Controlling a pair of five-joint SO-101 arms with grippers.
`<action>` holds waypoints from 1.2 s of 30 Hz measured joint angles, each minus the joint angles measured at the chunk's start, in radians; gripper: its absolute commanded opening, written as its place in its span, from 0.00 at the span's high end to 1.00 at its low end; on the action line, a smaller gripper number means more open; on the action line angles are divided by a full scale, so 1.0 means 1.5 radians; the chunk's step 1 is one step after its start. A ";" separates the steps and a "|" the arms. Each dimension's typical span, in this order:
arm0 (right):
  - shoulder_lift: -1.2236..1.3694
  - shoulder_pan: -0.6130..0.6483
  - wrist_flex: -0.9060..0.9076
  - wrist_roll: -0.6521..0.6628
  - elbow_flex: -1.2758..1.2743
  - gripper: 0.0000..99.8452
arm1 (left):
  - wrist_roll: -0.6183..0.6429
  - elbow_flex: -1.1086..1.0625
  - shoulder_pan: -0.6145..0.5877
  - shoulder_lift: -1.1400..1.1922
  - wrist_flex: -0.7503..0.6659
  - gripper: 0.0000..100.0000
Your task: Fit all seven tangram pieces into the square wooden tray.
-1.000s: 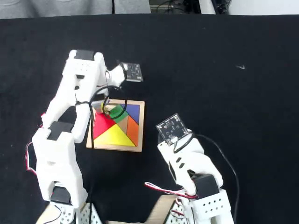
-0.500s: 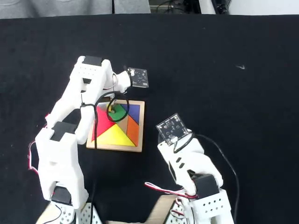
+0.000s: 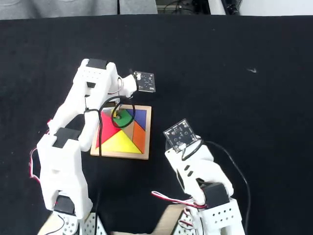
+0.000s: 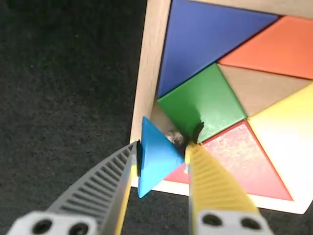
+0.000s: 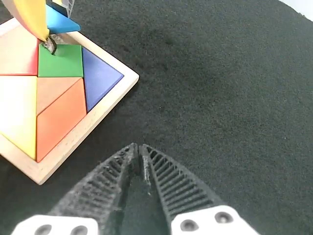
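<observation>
Left claw grasps blue triangle, tilted on edge above the tray's bare corner beside green square, seemingly to angle it in; right claw pinched shut, empty, parked clear of the tray over table.

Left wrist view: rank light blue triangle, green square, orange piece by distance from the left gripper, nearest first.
1. light blue triangle: held in the left gripper, over the tray edge.
2. green square: in the tray, just past the held triangle.
3. orange piece: in the tray, across from the gripper.
</observation>
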State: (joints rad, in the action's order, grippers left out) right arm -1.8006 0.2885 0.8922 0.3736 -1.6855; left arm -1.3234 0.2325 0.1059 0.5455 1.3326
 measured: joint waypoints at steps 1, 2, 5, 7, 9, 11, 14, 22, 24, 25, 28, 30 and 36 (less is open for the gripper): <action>0.000 0.000 0.000 0.000 0.000 0.99 | 0.001 0.000 0.000 0.000 0.000 0.72; 0.000 0.000 0.000 0.000 0.000 0.99 | 0.004 0.000 0.000 0.000 0.000 0.73; 0.000 0.000 0.000 0.000 0.000 0.99 | 0.005 0.000 0.000 0.000 0.000 0.76; 0.000 0.000 0.000 0.000 0.000 0.99 | 0.005 0.000 0.000 -0.003 0.000 0.76; 0.000 0.000 0.000 0.000 0.000 0.99 | 0.009 0.003 0.000 -0.004 0.000 0.76; 0.000 0.000 0.000 0.000 0.000 0.99 | 0.013 0.029 -0.008 -0.004 0.000 0.76; 0.000 0.000 0.000 0.000 0.000 0.99 | 0.055 0.093 -0.042 -0.005 -0.003 0.76; 0.000 0.000 0.000 0.000 0.000 0.99 | 0.110 0.103 -0.084 0.060 -0.034 0.76; 0.000 0.000 0.000 0.000 0.000 0.99 | 0.134 0.103 -0.085 0.074 -0.034 0.76; 0.000 0.000 0.000 0.000 0.000 0.99 | 0.146 0.104 -0.086 0.075 -0.034 0.76; 0.000 0.000 0.000 0.000 0.000 0.99 | 0.189 0.134 -0.087 0.076 -0.019 0.76; 0.000 0.000 0.000 0.000 0.000 0.99 | 0.225 0.183 -0.087 0.053 0.034 0.76; 0.000 0.000 0.000 0.000 0.000 0.99 | 0.402 0.354 -0.166 -0.110 0.252 0.77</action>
State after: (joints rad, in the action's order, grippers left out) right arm -1.8006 0.2885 0.8922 0.3736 -1.6855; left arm -0.7204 0.7633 -0.1427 0.3798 1.7100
